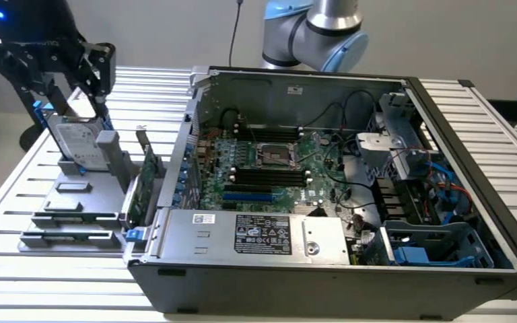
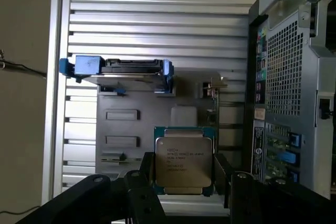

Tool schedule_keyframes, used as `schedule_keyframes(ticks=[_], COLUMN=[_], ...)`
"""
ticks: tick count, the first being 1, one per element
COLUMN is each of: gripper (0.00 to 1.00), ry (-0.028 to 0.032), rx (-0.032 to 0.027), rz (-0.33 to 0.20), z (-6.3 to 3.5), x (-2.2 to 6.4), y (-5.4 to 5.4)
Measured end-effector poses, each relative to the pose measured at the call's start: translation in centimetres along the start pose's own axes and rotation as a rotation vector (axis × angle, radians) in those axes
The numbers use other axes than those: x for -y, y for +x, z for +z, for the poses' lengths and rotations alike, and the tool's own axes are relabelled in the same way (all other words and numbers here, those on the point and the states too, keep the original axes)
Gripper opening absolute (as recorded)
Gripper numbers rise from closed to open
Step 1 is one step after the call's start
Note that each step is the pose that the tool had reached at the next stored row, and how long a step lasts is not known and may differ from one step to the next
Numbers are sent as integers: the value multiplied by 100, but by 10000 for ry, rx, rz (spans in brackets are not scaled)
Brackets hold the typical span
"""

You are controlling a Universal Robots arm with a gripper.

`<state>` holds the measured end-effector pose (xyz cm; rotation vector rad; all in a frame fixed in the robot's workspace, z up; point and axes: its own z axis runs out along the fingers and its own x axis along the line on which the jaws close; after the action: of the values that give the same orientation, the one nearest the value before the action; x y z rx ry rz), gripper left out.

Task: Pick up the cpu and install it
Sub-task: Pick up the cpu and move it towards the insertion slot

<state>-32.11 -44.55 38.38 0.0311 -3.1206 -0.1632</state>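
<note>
The cpu (image 2: 184,158), a flat square chip with a silver metal top and printed text, sits between the two black fingers (image 2: 146,179) of my gripper (image 2: 184,176); the fingers press on its two opposite edges. It looks lifted off the grey parts holder (image 2: 136,145) below it. In the exterior view my black gripper (image 1: 77,91) hangs above that holder (image 1: 79,202) at the exterior view's left, over the hard drive (image 1: 79,141). The empty cpu socket (image 1: 274,156) lies on the green motherboard inside the open computer case (image 1: 330,269).
A silver hard drive with blue rails (image 2: 118,69) stands in the holder beside a green card (image 1: 149,171). Black memory slots (image 1: 268,176), cables and a drive cage (image 1: 402,141) crowd the case. The case's side wall (image 2: 286,77) rises close by. The slatted table (image 1: 25,282) carries everything.
</note>
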Motion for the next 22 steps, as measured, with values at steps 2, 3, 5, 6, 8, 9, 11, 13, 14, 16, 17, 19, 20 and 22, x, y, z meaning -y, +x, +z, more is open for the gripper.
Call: schedule_keyframes(ticks=[2,3,5,6,8,9,11,13,14,16,17,19,20,22], gripper=[54,54,54,54,54,54,54,54,54,54,54,54,54,54], ry=[1,0,0,0,0,1,0,0,0,0,0,0,0,0], rx=[-5,-5,-9,-9,-13,-15,-16,-16,-17,-18,-18,-19,-19,-20], rz=[-1,-1,1,1,0,0,1,0,0,2,1,1,2,1], z=[-12,-16,-25,-29,-37,-40,-44,-46,-48,-50,-51,-52,-53,-55], x=[1,1,2,2,3,4,5,6,7,8,9,10,11,12], y=[-91,-136,-227,-271,-365,-410,-501,-591,-636,-728,-775,-863,-908,-999])
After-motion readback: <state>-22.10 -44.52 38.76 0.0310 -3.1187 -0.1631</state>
